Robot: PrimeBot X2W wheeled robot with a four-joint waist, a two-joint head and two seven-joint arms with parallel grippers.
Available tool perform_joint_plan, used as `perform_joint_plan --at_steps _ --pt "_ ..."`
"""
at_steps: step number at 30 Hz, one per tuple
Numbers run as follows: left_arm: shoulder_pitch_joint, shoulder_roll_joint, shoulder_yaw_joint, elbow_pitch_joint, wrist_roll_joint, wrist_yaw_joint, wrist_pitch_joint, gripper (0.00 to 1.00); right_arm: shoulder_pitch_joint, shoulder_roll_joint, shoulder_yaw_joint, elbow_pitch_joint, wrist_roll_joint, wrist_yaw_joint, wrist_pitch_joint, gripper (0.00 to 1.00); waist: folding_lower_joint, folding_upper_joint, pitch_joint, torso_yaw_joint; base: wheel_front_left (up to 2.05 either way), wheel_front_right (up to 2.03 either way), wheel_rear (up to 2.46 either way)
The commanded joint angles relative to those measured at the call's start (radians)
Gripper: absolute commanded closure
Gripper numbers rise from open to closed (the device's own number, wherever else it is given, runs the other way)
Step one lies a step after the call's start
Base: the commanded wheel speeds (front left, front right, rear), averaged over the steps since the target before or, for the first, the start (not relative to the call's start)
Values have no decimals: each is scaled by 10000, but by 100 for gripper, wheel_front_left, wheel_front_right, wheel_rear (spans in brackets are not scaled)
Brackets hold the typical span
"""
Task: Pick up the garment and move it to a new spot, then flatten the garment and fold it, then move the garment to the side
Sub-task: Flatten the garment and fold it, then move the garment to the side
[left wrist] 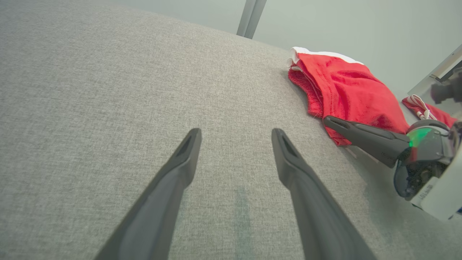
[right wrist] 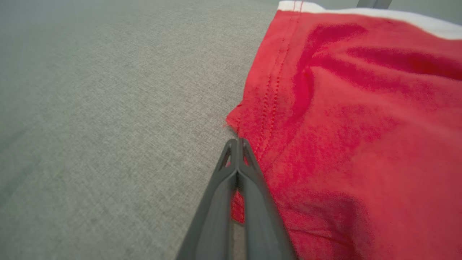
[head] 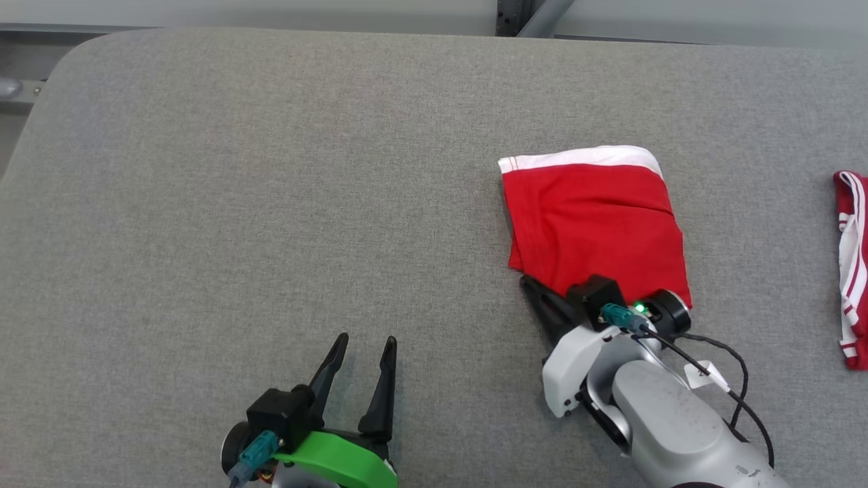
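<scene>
Right gripper (head: 527, 281): my two dark fingers are pressed flat together, tip to tip. A sliver of red shows through the slit between them in my right wrist view, but I cannot tell whether cloth is nipped there or merely lies underneath.
Garment (head: 597, 217): it lies on the table (head: 271, 169), right of centre from my head. Its near left corner touches my right fingertips, and its stitched side hem runs along my right fingers.
Garment to right wrist: the near edge of the cloth reaches back to the black camera block on my wrist, so part of that edge is hidden.
Left gripper (head: 366, 339): released, with the fingers spread wide over bare table. It holds nothing and is well apart from the garment, off to its left.
Garment shape: a folded, roughly four-sided packet, narrower at the far end and flaring toward me.
Garment material: soft red knit with shallow creases, a double row of stitching down the left hem and a little fraying at the corner.
Waistband (head: 583, 157): a plain white strip along the far edge.
Table surface: grey woven cloth with an even grain and a rounded far left corner.
Second cloth (head: 853, 271): red with white stripes, bunched at the table's right edge and clear of both grippers.
</scene>
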Motion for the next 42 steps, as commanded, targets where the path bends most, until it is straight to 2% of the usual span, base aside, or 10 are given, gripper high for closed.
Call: perform_joint_plan --at_steps 1,7,11,13,14,22,26,31,34,42 --pt "68 2 32 -5 -26 6 -23 0 69 73 136 -16 92 -5 3 100 0 120 -40 -51 0 0 0" --pt "312 5 299 87 16 57 -23 0 489 201 708 -1307 807 -5 0 100 0 120 -393 -377 0 0 0" --pt "574 6 580 -13 -24 82 -23 0 1219 -156 466 -2638 1044 -5 0 100 0 120 -820 -626 0 0 0" --pt "728 6 745 -167 -3 102 -23 0 1656 -449 166 -3383 846 -5 0 53 0 120 -1047 -749 0 0 0" --pt "823 4 835 -233 28 97 -23 0 1936 -553 -54 -3740 752 -5 0 0 0 120 -1171 -804 0 0 0" --pt "1598 6 1501 -973 377 -11 -13 0 4464 -956 -2841 -6570 -326 -5 0 0 0 120 -1990 -1181 0 0 0" --pt "1958 6 1840 -1257 667 -168 -13 0 5603 -982 -4260 -7258 -723 -5 -1 0 0 120 -2269 -1325 0 0 0" --pt "2099 6 2102 -1226 963 -376 -13 0 6268 -1029 -5201 -7231 -737 -5 -1 0 0 120 -2414 -1384 0 0 0" --pt "2064 6 2265 -1177 1023 -493 -13 0 6646 -1103 -5829 -6710 -640 -5 1 0 0 120 -2480 -1409 0 0 0" --pt "1983 5 2509 -1364 869 -386 -11 0 6546 -1084 -6313 -5993 -489 -5 -1 0 0 120 -2411 -1439 0 0 0"
